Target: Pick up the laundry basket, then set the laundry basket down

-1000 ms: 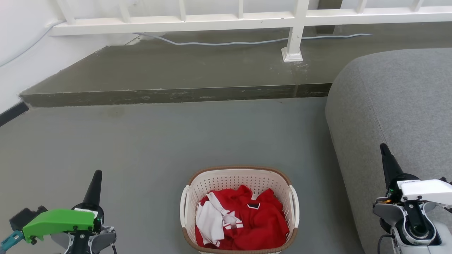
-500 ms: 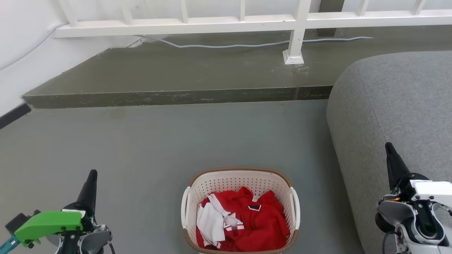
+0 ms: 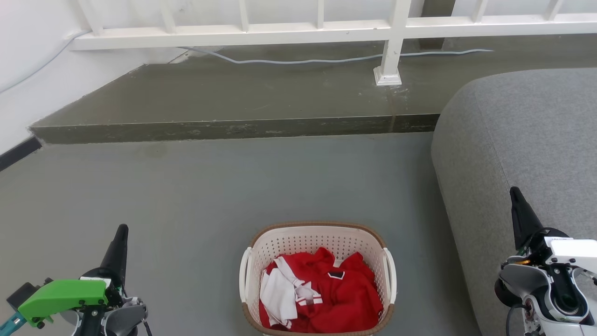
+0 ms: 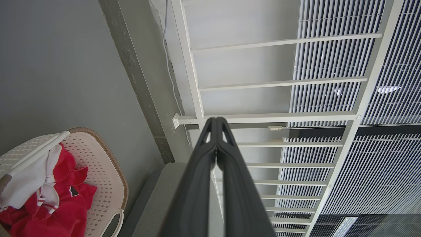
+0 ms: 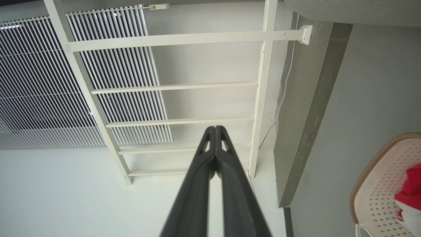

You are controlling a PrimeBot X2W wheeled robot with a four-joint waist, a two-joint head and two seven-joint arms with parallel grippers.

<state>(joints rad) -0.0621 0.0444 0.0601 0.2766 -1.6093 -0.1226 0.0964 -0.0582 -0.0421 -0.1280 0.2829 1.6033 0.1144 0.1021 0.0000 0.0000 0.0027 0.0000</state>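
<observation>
The laundry basket [image 3: 317, 238] stands on the grey floor at the bottom middle of the head view, cream-white and perforated with a brown rim and a white handle on each side. Red and white clothes [image 3: 322, 291] lie inside it. My left gripper [image 3: 122, 229] is shut and empty, well to the left of the basket, fingers pointing up. My right gripper [image 3: 514, 191] is shut and empty to the basket's right, in front of the grey sofa. The basket also appears at the lower left of the left wrist view [image 4: 105, 171] and the lower right of the right wrist view [image 5: 375, 184].
A grey sofa [image 3: 527, 140] fills the right side, close to the basket. A raised concrete step [image 3: 233, 126] crosses behind, with a white railing [image 3: 392, 46] and a cable [image 3: 303, 59] on it. A white wall [image 3: 28, 79] stands at the left.
The head camera shifted slightly, so the whole scene sits a little lower. Both grippers stay shut, and the basket has not moved on the floor.
</observation>
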